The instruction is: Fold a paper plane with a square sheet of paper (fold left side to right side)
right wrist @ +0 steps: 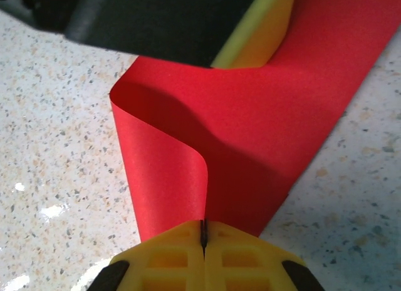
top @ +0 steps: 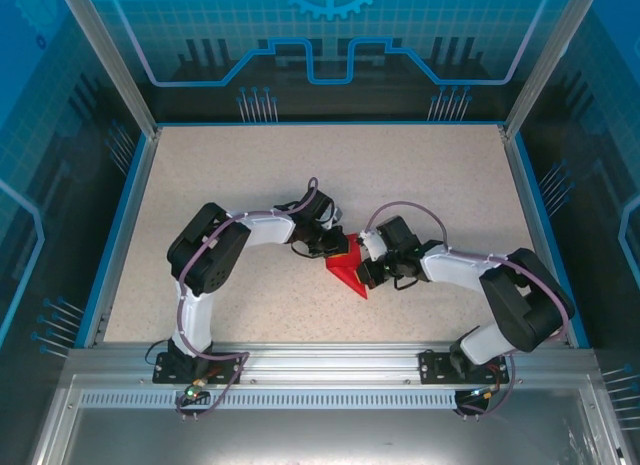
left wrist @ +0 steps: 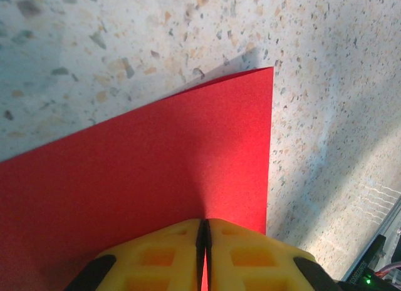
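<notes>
From above, the paper (top: 347,272) lies between my left gripper (top: 333,247) and right gripper (top: 370,267). At my left wrist, the jaws are pressed on its surface and the sheet spreads ahead. At my right wrist, the jaws pinch a curled-over flap. I judge this mid-fold; next I align the edges and flatten the crease. No writing is readable.

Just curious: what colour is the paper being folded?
The paper is plain bright red, clearest in the right wrist view.

Speckled beige tabletop (top: 250,185) enclosed by blue patterned walls (top: 330,35).
</notes>
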You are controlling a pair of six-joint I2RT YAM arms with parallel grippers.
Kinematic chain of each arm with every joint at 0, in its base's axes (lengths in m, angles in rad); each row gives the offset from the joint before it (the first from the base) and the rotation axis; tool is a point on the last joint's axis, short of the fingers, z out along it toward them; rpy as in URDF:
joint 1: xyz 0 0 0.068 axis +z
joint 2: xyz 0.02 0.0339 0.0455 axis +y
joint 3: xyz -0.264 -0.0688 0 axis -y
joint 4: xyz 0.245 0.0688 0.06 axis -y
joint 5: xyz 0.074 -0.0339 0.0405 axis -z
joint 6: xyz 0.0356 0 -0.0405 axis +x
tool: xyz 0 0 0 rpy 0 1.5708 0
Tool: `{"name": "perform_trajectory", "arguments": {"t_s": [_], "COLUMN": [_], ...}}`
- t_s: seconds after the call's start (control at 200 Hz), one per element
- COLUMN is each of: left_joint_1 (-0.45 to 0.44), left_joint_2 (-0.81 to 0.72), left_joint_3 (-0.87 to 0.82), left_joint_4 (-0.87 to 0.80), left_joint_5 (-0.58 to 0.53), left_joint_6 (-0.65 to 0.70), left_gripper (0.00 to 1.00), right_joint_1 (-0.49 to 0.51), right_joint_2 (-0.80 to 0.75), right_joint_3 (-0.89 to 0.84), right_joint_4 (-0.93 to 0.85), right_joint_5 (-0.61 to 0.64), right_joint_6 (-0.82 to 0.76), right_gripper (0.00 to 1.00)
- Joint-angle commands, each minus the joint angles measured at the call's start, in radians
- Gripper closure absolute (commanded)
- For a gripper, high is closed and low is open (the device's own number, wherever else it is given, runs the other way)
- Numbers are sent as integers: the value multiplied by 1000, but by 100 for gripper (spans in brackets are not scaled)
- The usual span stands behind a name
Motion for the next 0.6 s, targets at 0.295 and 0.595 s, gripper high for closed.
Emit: {"name": "perform_trajectory", "arguments": {"t_s": [0.295,0.595], "left_joint_1": [-14,-13], "left_joint_2": [46,49], "left_joint_3": [6,7], "left_joint_4": [-66,-72], "left_joint_5": [-22,-27], "left_joint_6": [33,34], "left_gripper": [87,87], "right_joint_1": [-25,-25], "right_joint_2": [55,34], "right_joint_3": [24,13], "right_joint_4": [-17,-19], "right_joint_5": [14,18], "right_joint_6": [5,10], "right_gripper": [100,100]}}
